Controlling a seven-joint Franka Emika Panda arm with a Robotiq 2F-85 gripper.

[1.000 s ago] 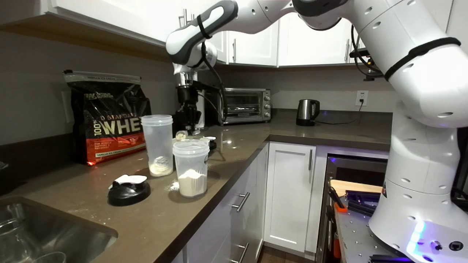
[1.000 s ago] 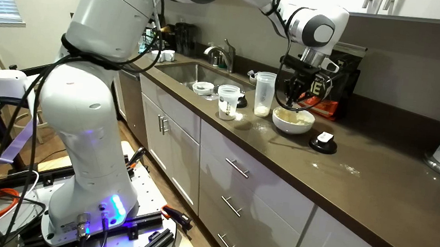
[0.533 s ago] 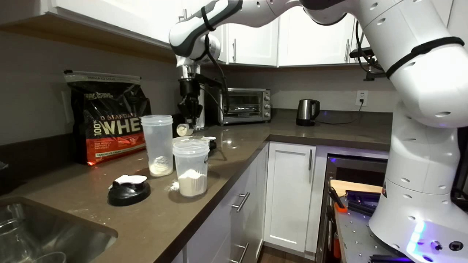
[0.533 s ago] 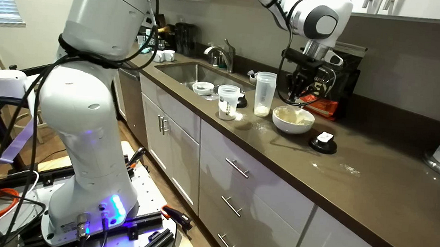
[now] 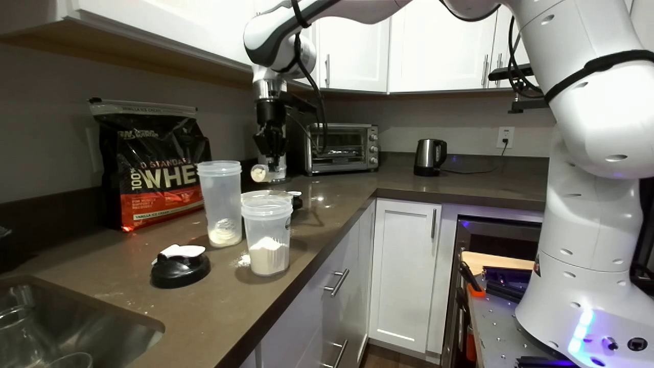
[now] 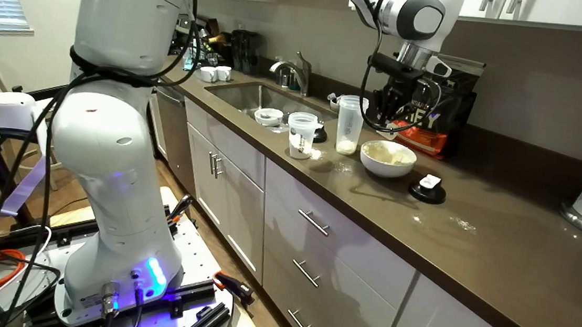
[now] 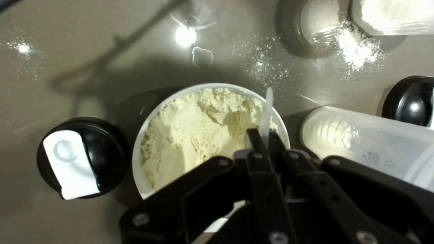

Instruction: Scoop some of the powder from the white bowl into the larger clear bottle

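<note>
My gripper [image 7: 267, 139] is shut on the thin clear handle of a scoop [image 7: 266, 117]. In an exterior view the scoop's cup [image 5: 259, 174] hangs below the fingertips with pale powder in it. The gripper stands above the white bowl [image 6: 386, 168], over its side nearest the bottle in the wrist view. Cream-white powder [image 7: 190, 135] fills much of the bowl and is dug out near the handle. The larger clear bottle [image 5: 220, 199] stands upright beside the bowl, with a little powder at its bottom. In the wrist view the fingers cover the bowl's lower part.
A shorter clear tub [image 5: 266, 240], partly filled with powder, stands near the counter edge. Black lids [image 7: 101, 152] [image 5: 180, 268] lie on the counter. A black whey bag [image 5: 153, 163] stands by the wall. Spilled powder [image 7: 356, 47] lies near the tub. The sink [image 5: 76, 327] is beyond.
My gripper has risen with the scoop, which has come up out of the bowl and now hangs above it. The bowl, bottle and tub stay where they were.
</note>
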